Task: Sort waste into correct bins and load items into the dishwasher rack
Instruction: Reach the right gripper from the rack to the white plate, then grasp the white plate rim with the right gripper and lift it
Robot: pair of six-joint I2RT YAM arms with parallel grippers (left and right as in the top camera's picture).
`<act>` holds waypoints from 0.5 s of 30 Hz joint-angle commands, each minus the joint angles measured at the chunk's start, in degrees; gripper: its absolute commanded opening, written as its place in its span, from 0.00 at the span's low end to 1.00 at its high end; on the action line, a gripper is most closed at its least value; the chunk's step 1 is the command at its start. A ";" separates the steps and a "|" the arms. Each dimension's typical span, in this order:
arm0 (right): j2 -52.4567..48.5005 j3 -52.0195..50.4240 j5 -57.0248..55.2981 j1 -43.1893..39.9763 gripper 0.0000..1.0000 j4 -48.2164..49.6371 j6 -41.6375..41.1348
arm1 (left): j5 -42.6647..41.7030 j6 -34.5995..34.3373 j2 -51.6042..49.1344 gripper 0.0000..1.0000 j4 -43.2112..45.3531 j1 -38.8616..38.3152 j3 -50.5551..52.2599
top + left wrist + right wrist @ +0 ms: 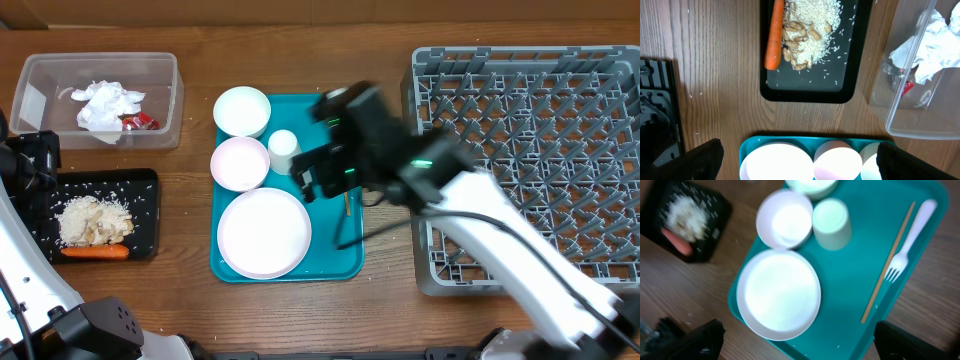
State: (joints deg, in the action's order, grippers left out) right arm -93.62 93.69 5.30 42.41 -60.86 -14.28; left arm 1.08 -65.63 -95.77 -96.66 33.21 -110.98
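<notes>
From overhead, the teal tray (340,255) lies mid-worktop (300,50). It carries the large plate (264,232), one bowl (242,110) at its far left corner, and a second bowl (240,163) between the two. The cup (283,147) stands just beside the bowls. My right tool (318,178) hangs over the tray's middle. The dishwasher rack (530,150) stands just right of the tray. Well left of the tray, the clear tub (172,95) holds napkins (108,104) and the red wrapper (140,122). The black tray (148,205) holds food scraps (93,220) and the carrot (94,252).

From my left wrist, my left tool (800,150) is released, its fingers spread wide on nothing, above the black tray.

From my right wrist, the right tool is likewise released and empty. The fork (910,240) and a wooden stick (888,262) lie side by side along the tray's right side.
</notes>
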 commanded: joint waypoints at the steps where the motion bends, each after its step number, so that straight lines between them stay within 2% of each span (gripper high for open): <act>1: -6.01 1.57 0.11 1.97 1.00 1.22 0.59 | 0.39 0.70 0.02 1.00 -0.13 0.04 -0.11; 4: -12.85 1.51 11.80 2.64 1.00 4.68 0.59 | 0.42 0.70 0.02 1.00 -0.13 0.04 -0.11; 5: -13.70 1.51 12.20 2.69 1.00 4.85 0.55 | 0.42 0.70 0.02 1.00 -0.13 0.04 -0.11; 11: -25.31 1.51 4.92 2.84 1.00 2.80 -8.50 | 0.42 0.70 0.02 1.00 -0.13 0.04 -0.11; 14: -28.00 0.92 4.79 2.80 1.00 2.23 -9.20 | 0.42 0.70 0.02 1.00 -0.13 0.04 -0.11; 15: -28.28 0.68 4.79 2.84 0.96 2.34 -9.68 | 0.42 0.70 0.02 1.00 -0.13 0.04 -0.11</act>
State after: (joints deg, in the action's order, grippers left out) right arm -121.56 93.89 11.57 45.10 -58.70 -20.86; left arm 1.06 -65.63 -95.77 -96.64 33.21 -110.98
